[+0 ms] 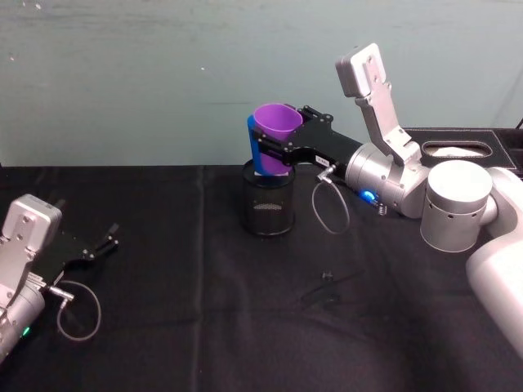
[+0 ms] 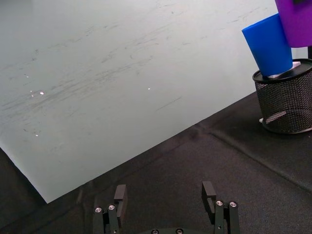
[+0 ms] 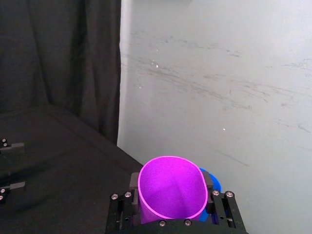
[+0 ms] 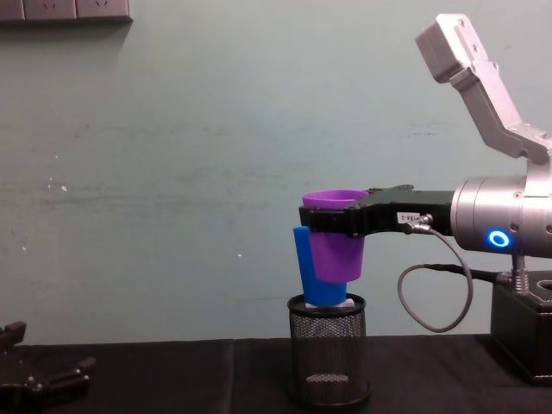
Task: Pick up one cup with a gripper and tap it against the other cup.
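1. The right gripper [image 4: 315,220] was clamped on the purple tumbler [image 4: 336,246], one jaw on each side of its wall just under the rim. The tumbler hung mouth-up in the air, well clear of the black tablecloth [image 1: 204,327]. Gripping it high and from the side left its lower body bare, which I judge was the part meant to do the tapping.

2. The blue tumbler [image 4: 309,267] stood mouth-up and leaning, its base perched on a white piece on the upturned base of the black wire-mesh pen holder [image 4: 328,362]. That perch raised it to the height of the carried cup, so the arm could meet it with a level sideways reach.

3. In the chest view the purple tumbler overlapped the blue one on its right. In the head view the blue wall showed as a sliver along the purple cup's left edge. The two were touching or just beside each other, and I could not tell which. By my reading, this was the tap itself or the instant next to it.

4. A perched, tilted cup tips easily, so any push probably had to be light.

5. The left gripper [image 1: 110,235] was parked above the cloth at the robot's left, well apart from the cups. Its fingers were spread and held nothing.
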